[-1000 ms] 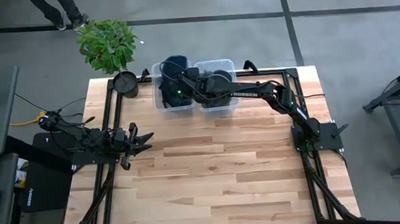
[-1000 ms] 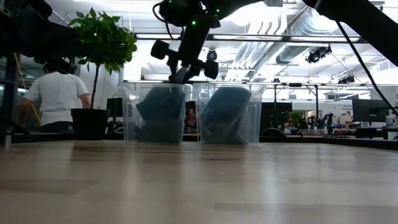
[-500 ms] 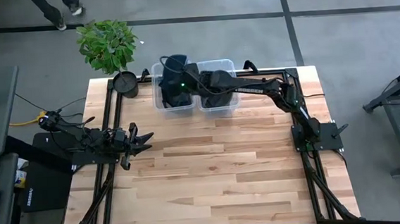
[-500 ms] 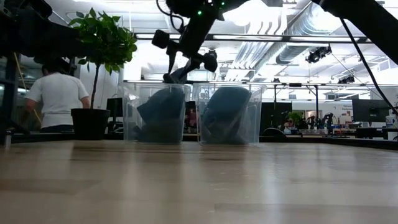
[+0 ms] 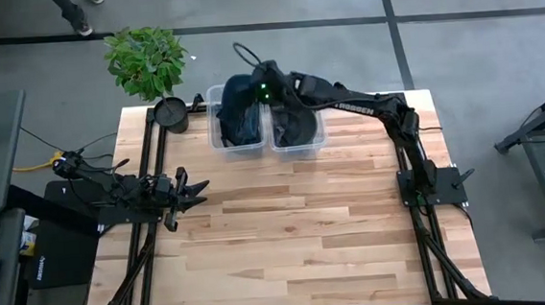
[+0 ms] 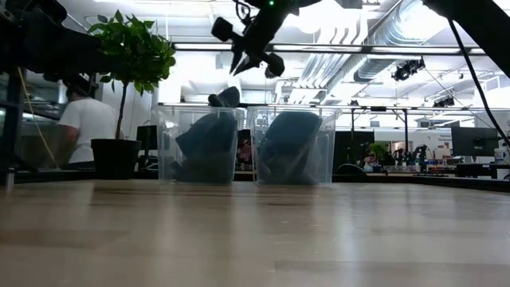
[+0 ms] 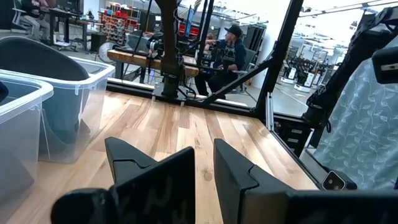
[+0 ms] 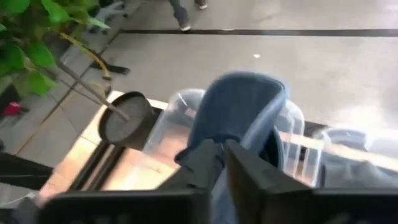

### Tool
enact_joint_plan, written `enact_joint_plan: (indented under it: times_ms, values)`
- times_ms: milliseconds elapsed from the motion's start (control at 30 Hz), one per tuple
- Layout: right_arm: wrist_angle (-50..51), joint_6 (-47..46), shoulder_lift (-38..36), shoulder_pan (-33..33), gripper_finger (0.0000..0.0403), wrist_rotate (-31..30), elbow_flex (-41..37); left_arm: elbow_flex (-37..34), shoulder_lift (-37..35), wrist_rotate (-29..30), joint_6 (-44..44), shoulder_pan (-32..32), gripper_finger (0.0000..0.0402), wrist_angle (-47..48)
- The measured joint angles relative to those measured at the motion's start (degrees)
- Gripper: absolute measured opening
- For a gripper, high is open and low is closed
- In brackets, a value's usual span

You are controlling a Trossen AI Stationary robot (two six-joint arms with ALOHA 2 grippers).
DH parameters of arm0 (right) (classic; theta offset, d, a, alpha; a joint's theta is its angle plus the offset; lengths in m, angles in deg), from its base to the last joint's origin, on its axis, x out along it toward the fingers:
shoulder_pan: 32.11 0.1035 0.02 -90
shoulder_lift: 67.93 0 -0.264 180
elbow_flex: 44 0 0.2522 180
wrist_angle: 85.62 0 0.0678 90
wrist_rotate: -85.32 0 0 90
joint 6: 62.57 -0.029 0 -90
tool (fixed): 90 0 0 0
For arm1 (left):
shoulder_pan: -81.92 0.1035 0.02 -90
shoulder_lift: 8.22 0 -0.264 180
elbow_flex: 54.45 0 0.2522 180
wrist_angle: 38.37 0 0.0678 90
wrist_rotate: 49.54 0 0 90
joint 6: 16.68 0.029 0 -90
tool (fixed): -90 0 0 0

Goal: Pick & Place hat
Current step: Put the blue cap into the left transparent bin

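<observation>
Two dark blue hats sit in two clear bins at the table's far edge. One hat (image 5: 239, 112) fills the left bin (image 5: 215, 128); its top (image 6: 225, 97) pokes above the rim. The other hat (image 5: 294, 122) lies in the right bin (image 6: 319, 143). My right gripper (image 5: 246, 85) hangs shut above the left bin (image 6: 239, 65), apart from the hat below it (image 8: 239, 112). My left gripper (image 5: 196, 189) waits near the table's left edge, open by a narrow gap (image 7: 204, 168).
A potted plant (image 5: 146, 60) stands by the table's far left corner, its pot (image 5: 170, 112) just left of the bins. A person (image 6: 84, 119) is in the room behind the table. Bare wood (image 5: 297, 228) stretches from the bins to the near edge.
My right gripper has risen from the top of the hat in the left bin and drawn a little toward the far edge. It now hangs clear above the rim. The hat has stayed in the bin.
</observation>
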Motion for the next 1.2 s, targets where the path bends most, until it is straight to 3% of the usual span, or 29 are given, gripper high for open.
enact_joint_plan:
  times_ms: [100, 500, 800, 1200]
  values:
    - [-0.87, 2.02, -0.05, -1.51, 0.0009, 2.13, 0.01, 0.0, 0.0, -0.02, 0.0, 0.0, 0.0, 0.0]
    - [-2.2, 2.65, 0.02, -8.52, 0.0001, 2.47, -0.04, 0.0, 0.0, 0.0, 0.0, 0.0, 0.0, 0.01]
    - [-2.4, 6.08, 0.1, -13.11, 0.0001, 10.36, -0.04, 0.0, 0.0, 0.0, 0.0, 0.0, 0.0, 0.01]
    - [-4.47, 11.55, 3.28, -13.67, 0.0, 19.27, -0.04, 0.0, 0.0, 0.02, 0.0, 0.0, 0.0, 0.0]
